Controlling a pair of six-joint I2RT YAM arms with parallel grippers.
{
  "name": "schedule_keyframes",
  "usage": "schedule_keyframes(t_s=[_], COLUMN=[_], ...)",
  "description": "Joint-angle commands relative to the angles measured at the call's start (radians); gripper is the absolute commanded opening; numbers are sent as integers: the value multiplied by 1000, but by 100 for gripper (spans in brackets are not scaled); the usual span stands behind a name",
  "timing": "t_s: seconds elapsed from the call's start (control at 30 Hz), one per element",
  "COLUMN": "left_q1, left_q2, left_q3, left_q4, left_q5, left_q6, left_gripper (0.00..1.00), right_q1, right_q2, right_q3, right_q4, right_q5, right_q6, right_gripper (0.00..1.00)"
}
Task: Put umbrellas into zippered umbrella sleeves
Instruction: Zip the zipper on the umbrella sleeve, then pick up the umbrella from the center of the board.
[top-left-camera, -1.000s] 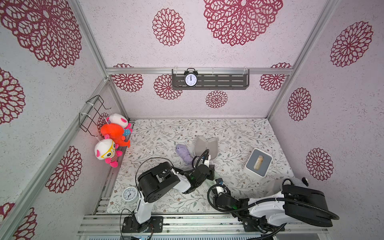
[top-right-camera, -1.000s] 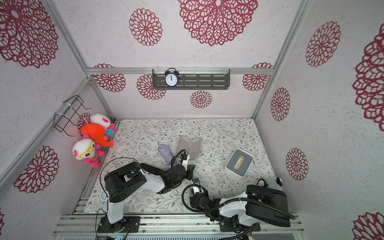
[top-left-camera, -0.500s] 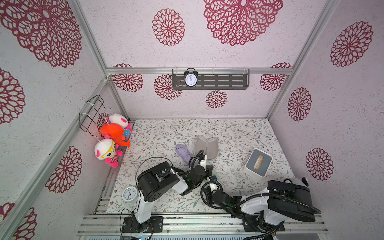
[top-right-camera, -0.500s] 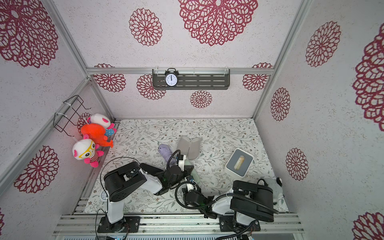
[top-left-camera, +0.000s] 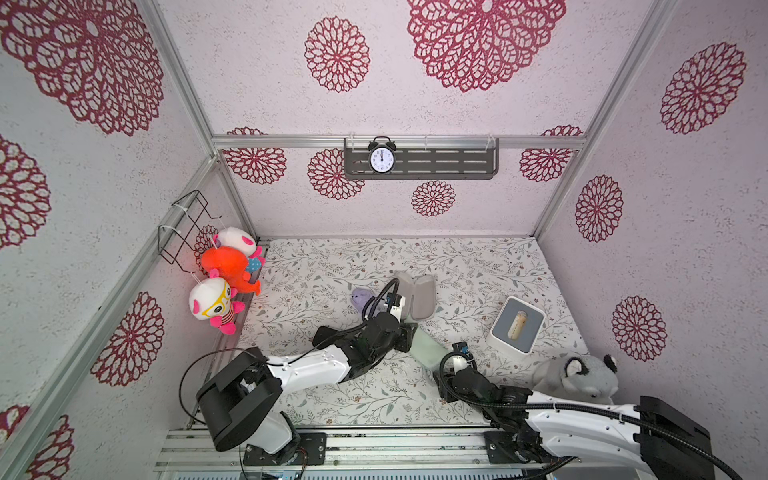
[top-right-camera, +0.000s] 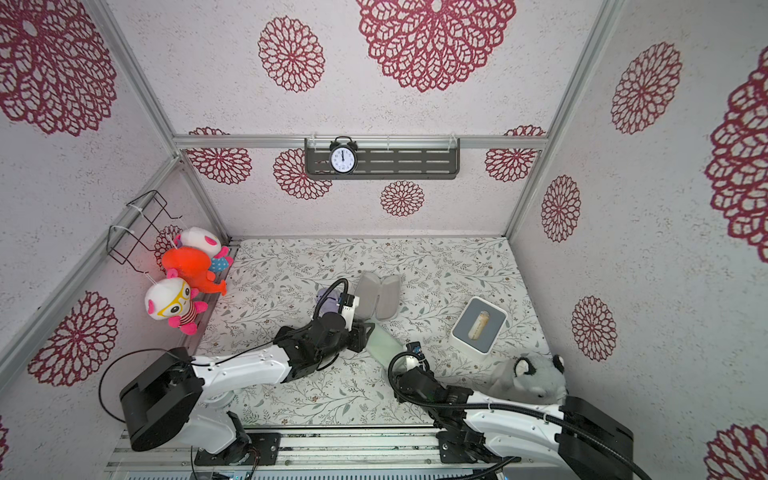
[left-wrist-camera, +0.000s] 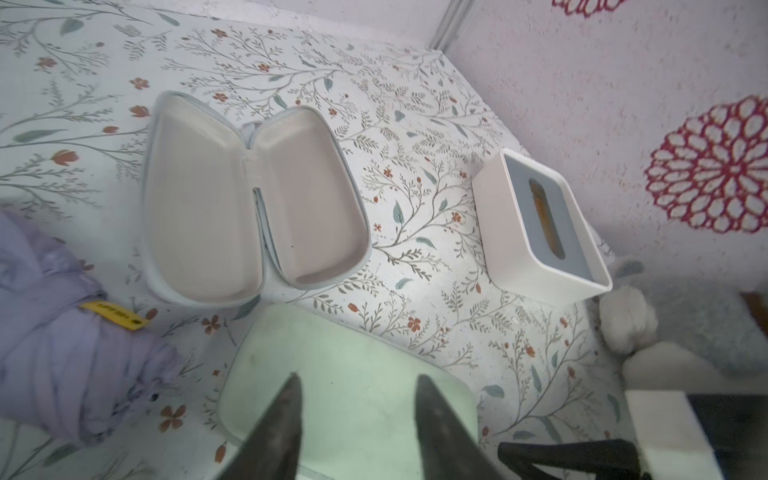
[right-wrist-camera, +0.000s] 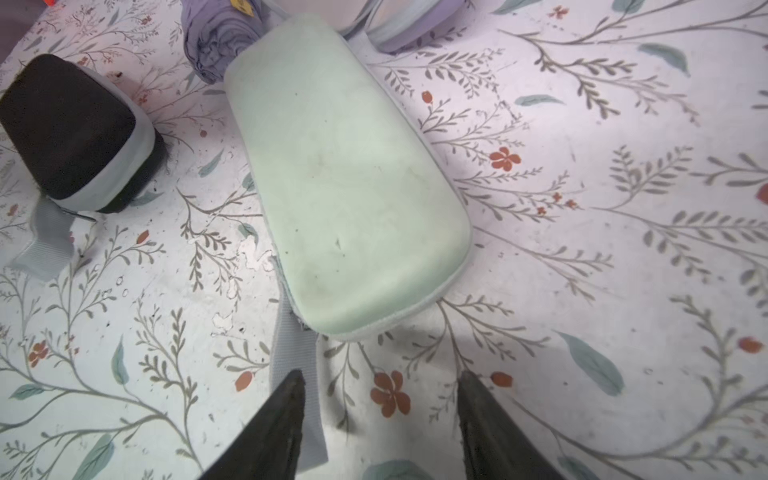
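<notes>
Mint case (right-wrist-camera: 345, 166) lies closed between my left gripper (left-wrist-camera: 356, 377) and right gripper (right-wrist-camera: 381, 372), both spread, holding nothing.

Shows, above the slotted metal rail (top-left-camera: 395, 449), a left arm (top-left-camera: 307, 368) and a right arm (top-left-camera: 582, 415), each with bulky matte-black joint housings, a glossy white link dotted with small dark screws, and a black base plate on that rail. Carries thin black cables looping out above the rail, one on the right arm ribbed. Ends in dark, tapering wedge-shaped fingers (left-wrist-camera: 278, 432), with small white-and-blue connector blocks just behind.
</notes>
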Motion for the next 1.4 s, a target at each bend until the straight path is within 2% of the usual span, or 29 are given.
schedule_keyframes(t_s=[0.0,0.07,0.13,0.23,0.3,0.4,0.43,0.57,0.7,0.8,0.9,1.0,1.07,1.27,1.37], left_q1=[80,154,217,320,391,467,474,453,450,431,368,373,387,384,390], left_q2=[-38,7,86,231,296,309,298,255,289,361,368,322,327,464,545], left_q3=[114,187,291,414,444,414,396,351,344,419,442,375,361,484,534], left_q4=[-110,-128,-220,-296,-283,-286,-299,-441,-462,-540,-649,-645,-603,-627,-635], left_q5=[12,83,123,199,273,262,216,66,58,76,-39,-66,-27,29,31], left_q6=[119,125,145,149,131,100,92,42,37,22,16,-33,-55,-50,-53], left_gripper=[74,79,98,99,98,100,97,100,99,100,98,98,98,100,96], right_q1=[-43,-169,-287,-422,-483,-541,-549,-567,-584,-589,-589,-588,-589,-589,-588], right_q2=[-41,1,65,201,297,412,436,575,677,705,688,680,672,628,608], right_q3=[100,161,224,333,400,500,518,660,721,743,719,705,695,650,619], right_q4=[-47,-19,30,110,140,144,155,59,55,45,72,86,98,113,130], right_q5=[58,10,-82,-205,-214,-263,-265,-281,-288,-273,-273,-292,-296,-296,-299], right_q6=[-81,-151,-229,-297,-332,-367,-373,-384,-400,-410,-406,-409,-416,-433,-435], right_gripper=[83,88,97,99,99,99,99,99,99,99,99,99,99,99,99])
